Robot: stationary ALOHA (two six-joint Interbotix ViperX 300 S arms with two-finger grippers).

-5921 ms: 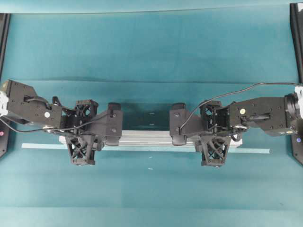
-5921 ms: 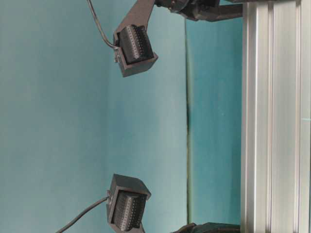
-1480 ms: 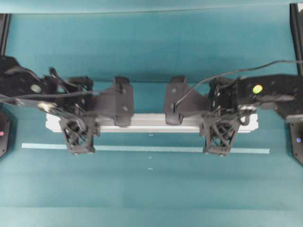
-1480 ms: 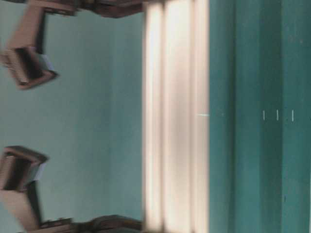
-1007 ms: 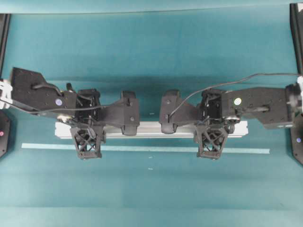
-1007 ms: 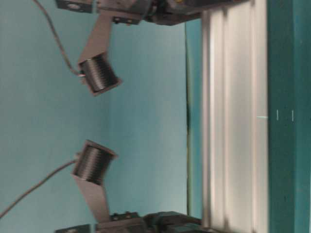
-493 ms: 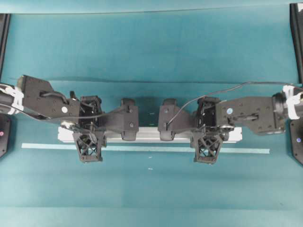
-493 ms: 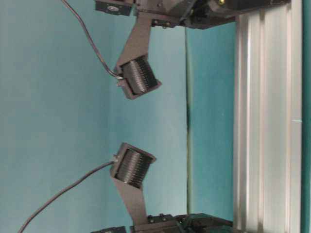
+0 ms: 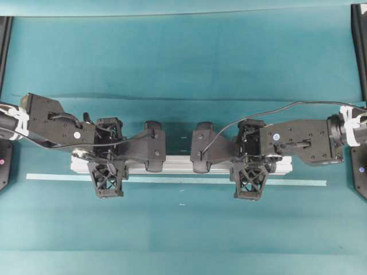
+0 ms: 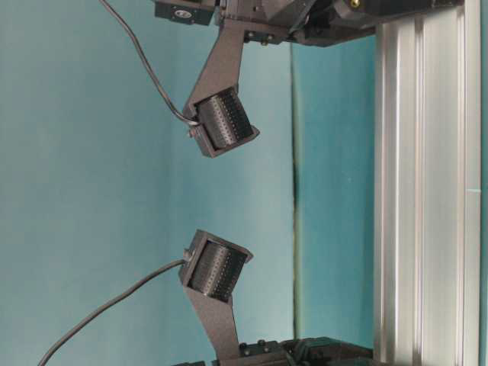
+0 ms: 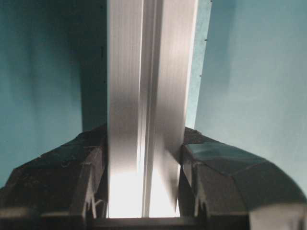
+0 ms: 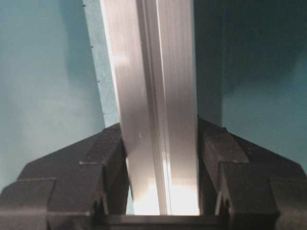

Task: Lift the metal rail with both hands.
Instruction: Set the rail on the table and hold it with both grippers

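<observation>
The metal rail (image 9: 180,164) is a long silver grooved bar lying left to right across the teal table, hanging low over it; whether it touches the table is unclear. My left gripper (image 9: 108,162) is shut on the rail near its left end, and my right gripper (image 9: 250,162) is shut on it near its right end. In the left wrist view the rail (image 11: 144,96) runs between the fingers (image 11: 91,177), pressed on both sides. The right wrist view shows the rail (image 12: 153,72) clamped the same way by the right gripper (image 12: 163,167). The table-level view shows the rail (image 10: 423,191) side-on.
A thin pale tape strip (image 9: 183,181) lies on the table just in front of the rail, parallel to it. Black frame posts (image 9: 359,46) stand at the far side edges. Both wrist cameras (image 10: 225,122) hang above the rail, one toward each end.
Both arms have come down together with the rail still clamped. The rail has dropped from well above the table to just over it, near the tape strip.
</observation>
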